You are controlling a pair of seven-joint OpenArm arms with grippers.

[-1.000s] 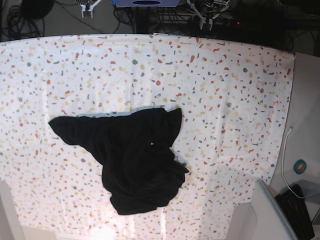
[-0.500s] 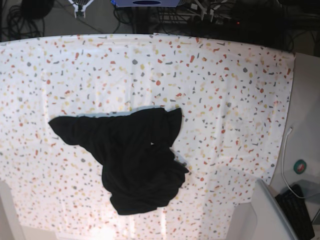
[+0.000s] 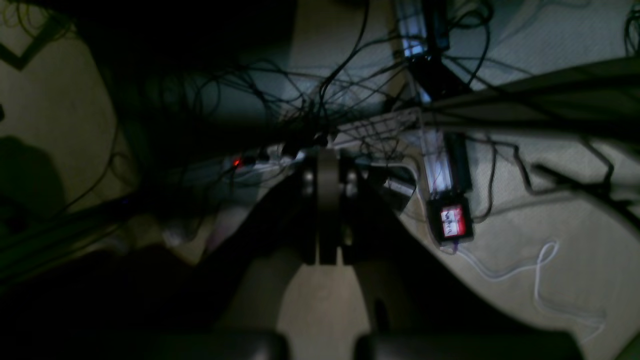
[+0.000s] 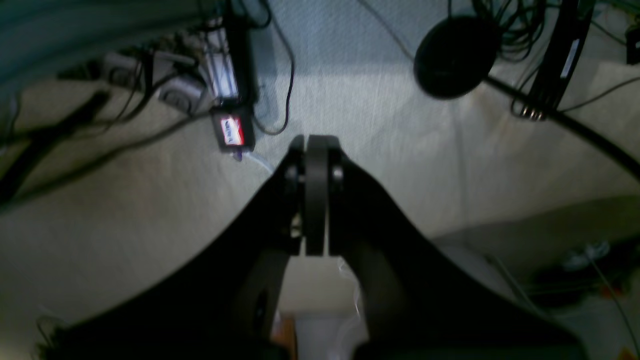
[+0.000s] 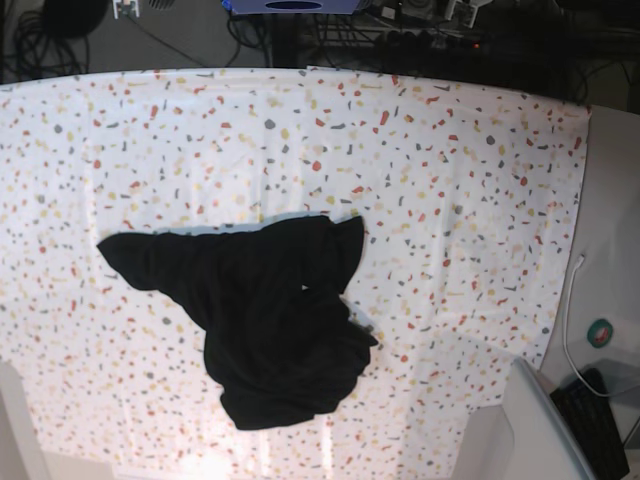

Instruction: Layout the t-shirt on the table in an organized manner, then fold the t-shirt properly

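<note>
The black t-shirt (image 5: pixel 262 315) lies crumpled in a heap on the speckled table (image 5: pixel 450 150), a little below the middle, with one part stretched out to the left. Its print is hidden. Both arms are pulled back past the table's far edge. Only white tips show at the top of the base view: the right gripper (image 5: pixel 126 8) and the left gripper (image 5: pixel 462 8). In the wrist views, the left gripper (image 3: pixel 327 160) and the right gripper (image 4: pixel 316 145) are shut and empty, over the floor and cables. Neither wrist view shows the shirt.
A plain grey side surface (image 5: pixel 612 240) borders the table on the right, with a white cable (image 5: pixel 568 320) and a small round object (image 5: pixel 600 333). A grey box (image 5: pixel 545 430) and a black keyboard (image 5: pixel 598 420) stand at the lower right. Cables and a frame lie beyond the far edge.
Both grippers have drawn back beyond the table's far edge and nearly left the base view. The t-shirt has not moved.
</note>
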